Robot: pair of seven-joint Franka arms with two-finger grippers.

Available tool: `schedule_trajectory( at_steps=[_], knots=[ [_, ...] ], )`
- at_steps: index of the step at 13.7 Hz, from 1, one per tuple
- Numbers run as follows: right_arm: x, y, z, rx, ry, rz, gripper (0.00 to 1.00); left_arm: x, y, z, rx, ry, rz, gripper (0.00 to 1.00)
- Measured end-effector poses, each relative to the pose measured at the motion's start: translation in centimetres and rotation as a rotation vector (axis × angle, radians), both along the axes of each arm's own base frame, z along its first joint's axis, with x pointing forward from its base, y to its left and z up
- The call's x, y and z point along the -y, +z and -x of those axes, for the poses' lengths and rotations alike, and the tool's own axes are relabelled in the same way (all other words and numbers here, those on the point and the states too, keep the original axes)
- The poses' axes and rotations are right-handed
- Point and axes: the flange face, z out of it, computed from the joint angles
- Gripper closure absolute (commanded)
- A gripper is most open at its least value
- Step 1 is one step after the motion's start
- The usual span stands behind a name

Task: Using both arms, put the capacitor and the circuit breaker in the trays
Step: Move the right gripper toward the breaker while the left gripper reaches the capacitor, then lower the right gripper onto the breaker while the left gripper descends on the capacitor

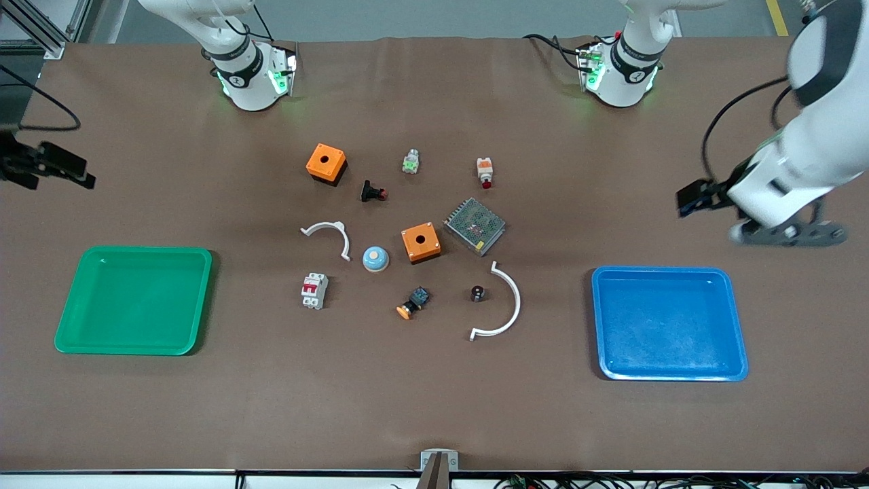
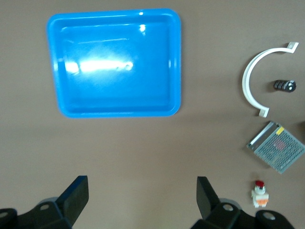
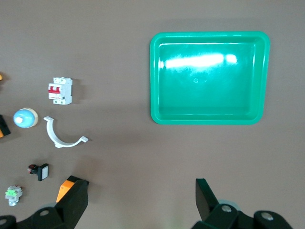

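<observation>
A: Where's the capacitor [image 1: 478, 293]?
B: On the worktop, inside the curve of the bigger white clip [image 1: 502, 305], at 9 o'clock from the blue tray [image 1: 736, 326] in the front view. Left wrist view has it too [image 2: 284, 85], lying beside that clip [image 2: 249, 83].

A: Circuit breaker [image 1: 314, 291]?
B: On the worktop, at 3 o'clock from the green tray [image 1: 71, 319], and at 7 o'clock from the small white clip [image 1: 333, 234]. Right wrist view shows its red toggles [image 3: 60, 90]; the left wrist view doesn't reach it.

A: Jaws?
B: Left gripper [image 2: 143, 195]: jaws spread, holding nothing, over bare worktop near the blue tray [image 2: 176, 62]. Right gripper [image 3: 141, 198]: jaws spread, nothing between them, over bare worktop near the green tray [image 3: 155, 81].

A: Front view on those?
B: Left gripper [image 1: 692, 199] shows at the 3 o'clock edge, the right gripper [image 1: 47, 166] at the 9 o'clock edge. Only the wrist views show the gaps.
</observation>
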Motion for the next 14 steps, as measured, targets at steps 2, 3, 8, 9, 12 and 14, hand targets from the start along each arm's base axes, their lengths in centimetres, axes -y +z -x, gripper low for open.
schedule_trajectory(
  at_steps=[2,3,8,9,12,14],
  knots=[
    [0.1,-4.4,-2.5,-0.041,-0.001,0.005,0.00,3.9,-3.9,-1.6,0.013,0.012,0.011,0.00],
    [0.0,-6.3,-3.6,-0.047,0.001,0.008,0.00,6.8,-6.0,-2.1,0.020,0.023,0.017,0.00],
    [-7.8,-10.9,-5.9,-0.008,-0.030,-0.027,0.00,19.0,-17.5,-3.7,0.093,0.070,0.083,0.01],
    [-10.6,-12.4,-5.7,-0.003,-0.038,-0.045,0.00,20.5,-19.4,-3.8,0.107,0.085,0.097,0.02],
    [-17.5,-18.9,-4.5,0.023,-0.024,-0.071,0.00,24.5,-23.7,-3.6,0.141,0.096,0.136,0.09],
    [-20.3,-22.8,-3.9,0.014,-0.042,-0.058,0.00,27.1,-26.2,-3.0,0.152,0.105,0.154,0.14]
  ],
)
